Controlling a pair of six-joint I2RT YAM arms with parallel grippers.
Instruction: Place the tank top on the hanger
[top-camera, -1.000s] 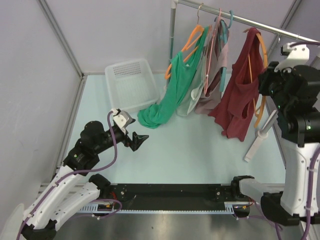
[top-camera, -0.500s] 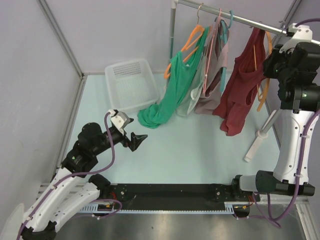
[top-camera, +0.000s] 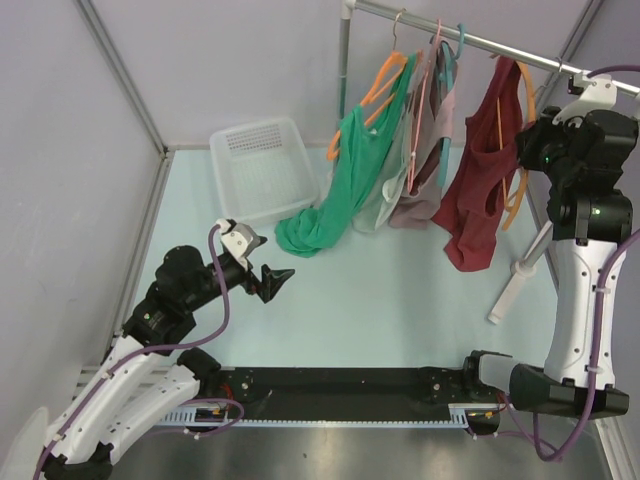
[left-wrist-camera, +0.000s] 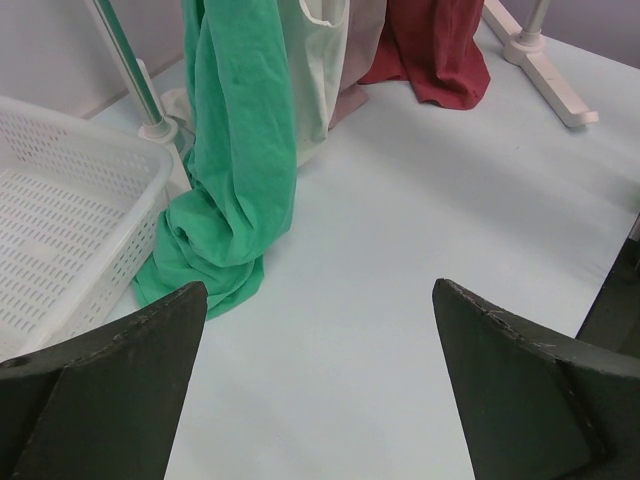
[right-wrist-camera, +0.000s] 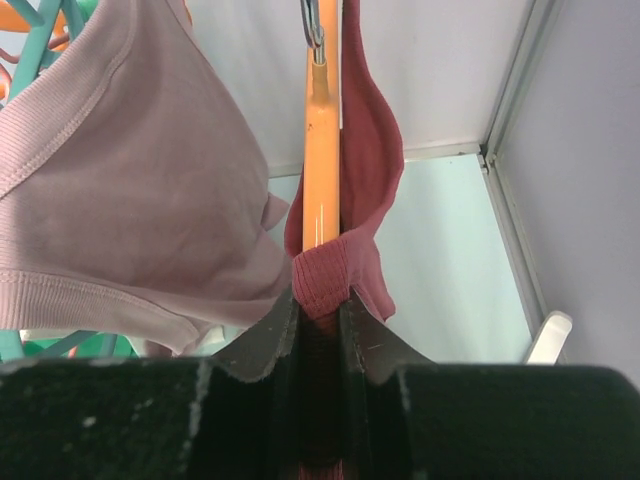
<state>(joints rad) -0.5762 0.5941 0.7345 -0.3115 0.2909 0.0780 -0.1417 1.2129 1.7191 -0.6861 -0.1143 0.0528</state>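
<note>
The maroon tank top (top-camera: 478, 190) hangs on the orange hanger (top-camera: 523, 150) at the right end of the rail. My right gripper (top-camera: 535, 150) is raised beside it and shut on the hanger arm together with the tank top's strap. In the right wrist view the orange hanger (right-wrist-camera: 321, 150) runs up from between my fingers (right-wrist-camera: 262, 340), with the maroon strap (right-wrist-camera: 325, 275) wrapped over it. The tank top's hem (left-wrist-camera: 430, 60) shows in the left wrist view. My left gripper (top-camera: 272, 280) is open and empty, well above the table at the left.
A long green garment (top-camera: 345, 190) on another orange hanger, a pale pink garment (top-camera: 425, 150) and a teal hanger (top-camera: 455, 50) hang from the metal rail (top-camera: 480, 40). A white basket (top-camera: 262, 165) stands at the back left. The rack's white foot (top-camera: 515, 285) lies at the right.
My right gripper has lowered the hanger and tank top a little and shifted slightly left. The left arm has barely moved.
</note>
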